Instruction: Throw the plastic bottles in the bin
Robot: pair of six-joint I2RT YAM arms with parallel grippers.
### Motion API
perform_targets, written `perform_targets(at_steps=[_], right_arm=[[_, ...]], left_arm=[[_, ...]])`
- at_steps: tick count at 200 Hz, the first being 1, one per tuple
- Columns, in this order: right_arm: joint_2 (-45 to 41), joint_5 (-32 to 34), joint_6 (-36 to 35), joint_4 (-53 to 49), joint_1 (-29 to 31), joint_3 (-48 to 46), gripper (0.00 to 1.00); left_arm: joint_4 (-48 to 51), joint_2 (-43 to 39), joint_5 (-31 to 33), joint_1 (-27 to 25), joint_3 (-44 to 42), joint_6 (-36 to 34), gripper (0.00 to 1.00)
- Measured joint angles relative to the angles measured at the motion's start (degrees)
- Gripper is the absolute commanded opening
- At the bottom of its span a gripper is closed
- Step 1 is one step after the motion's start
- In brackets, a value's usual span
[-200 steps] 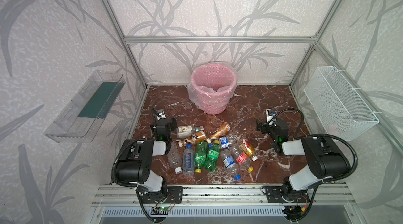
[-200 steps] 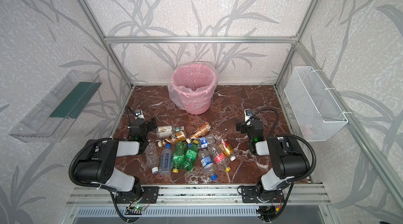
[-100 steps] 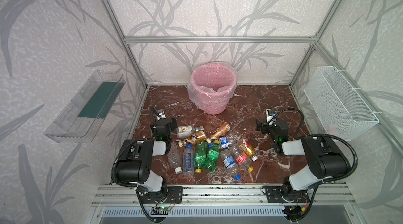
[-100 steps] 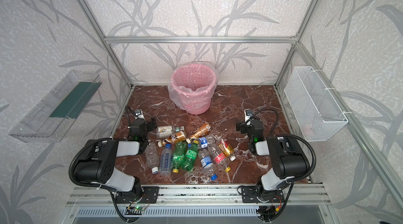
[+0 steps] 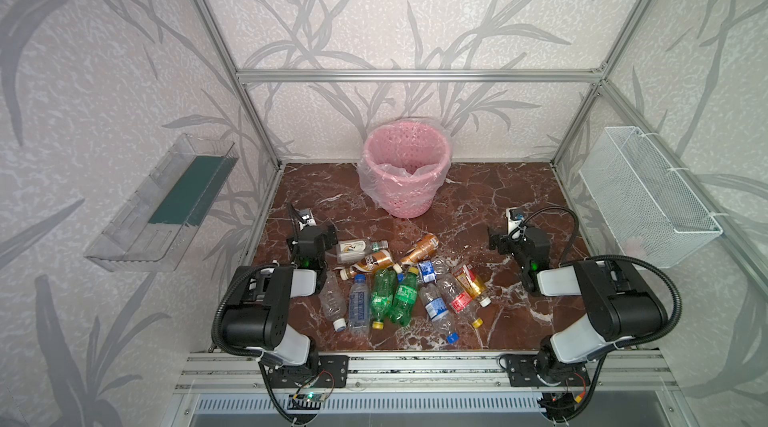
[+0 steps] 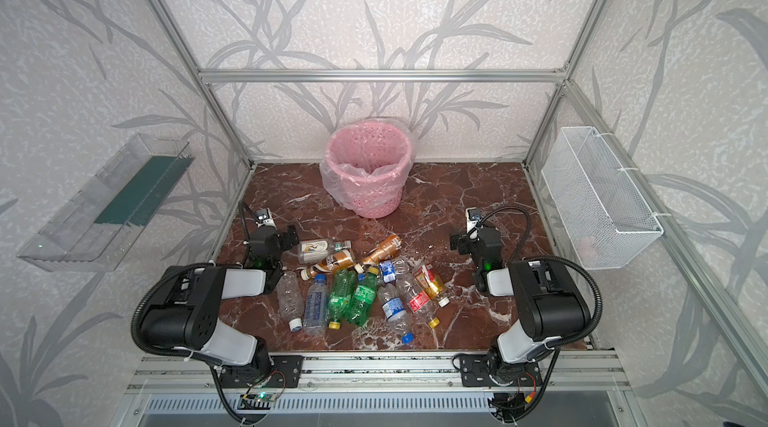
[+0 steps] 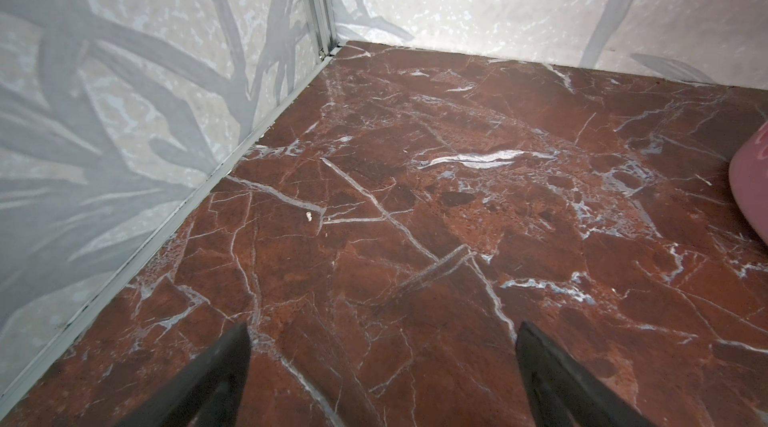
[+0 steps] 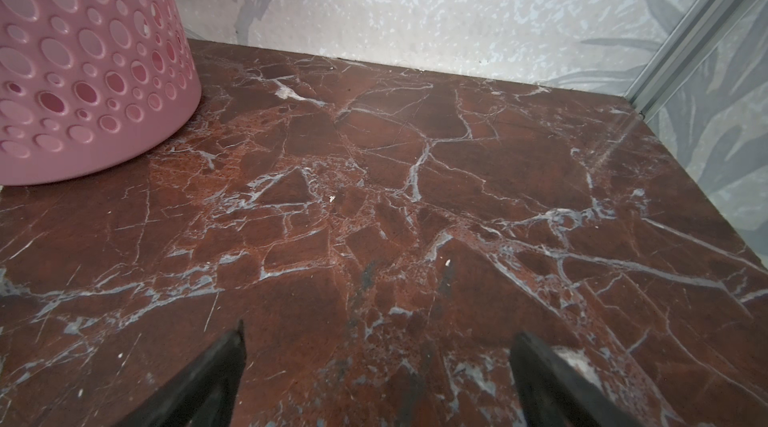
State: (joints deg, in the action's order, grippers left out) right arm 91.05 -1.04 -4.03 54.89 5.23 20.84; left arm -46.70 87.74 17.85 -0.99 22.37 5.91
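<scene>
The plastic bottles (image 5: 399, 287) lie on their sides in a loose heap on the near middle of the floor (image 5: 490, 196); none can be seen in the bin. Most have their long axis running roughly near to far. The two green bottles (image 5: 392, 294) lie side by side and touching, one yellow cap toward the near edge, the other toward the bin. To their left, the blue-labelled bottle (image 5: 359, 305) points its blue cap away, and the clear bottle (image 5: 332, 300) beside it points its white cap to the near edge. To the right, the red-labelled bottle (image 5: 458, 300) and its neighbours slant with caps toward the near right. At the heap's far edge the white-labelled bottle (image 5: 353, 249) lies crosswise, cap to the right, and two orange-brown bottles (image 5: 420, 247) lie on a slant.

The bin (image 5: 409, 200) stands upright at the far middle, well apart from the heap. The left gripper (image 7: 382, 331) sits low just left of the white-labelled bottle, fingers apart over bare floor. The right gripper (image 8: 378, 335) is off to the right of the heap, fingers spread wide, holding nothing.
</scene>
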Motion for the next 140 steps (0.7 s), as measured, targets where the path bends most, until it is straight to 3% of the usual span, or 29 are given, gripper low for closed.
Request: perform_targets(at_steps=[19,36,52,82,110,140], right_arm=[[-1.70,0.98,0.20,-2.43,0.02,0.07,0.94],[-7.48,3.54,1.49,-11.98,0.07,2.29,0.87],[-14.34,5.46,6.49,-23.26,0.07,8.00,0.82],[-22.86,4.09,15.47,-40.98,1.07,21.38,0.74],[-23.69,2.93,20.09,-57.83,9.16,30.77,0.77],[-24.52,0.63,22.80,-71.65,20.09,30.86,0.80]], left_arm=[[0.42,-0.28,0.39,0.00,0.02,0.13,0.92],[3.85,-2.58,1.68,-0.02,0.37,0.17,0.91],[15.41,-7.78,3.65,0.00,4.33,2.21,0.88],[37.77,-18.73,4.94,-0.20,19.74,9.27,0.79],[49.55,-28.44,0.28,-2.03,25.27,15.69,0.78],[62.58,-36.15,-6.97,-6.05,24.44,19.89,0.78]])
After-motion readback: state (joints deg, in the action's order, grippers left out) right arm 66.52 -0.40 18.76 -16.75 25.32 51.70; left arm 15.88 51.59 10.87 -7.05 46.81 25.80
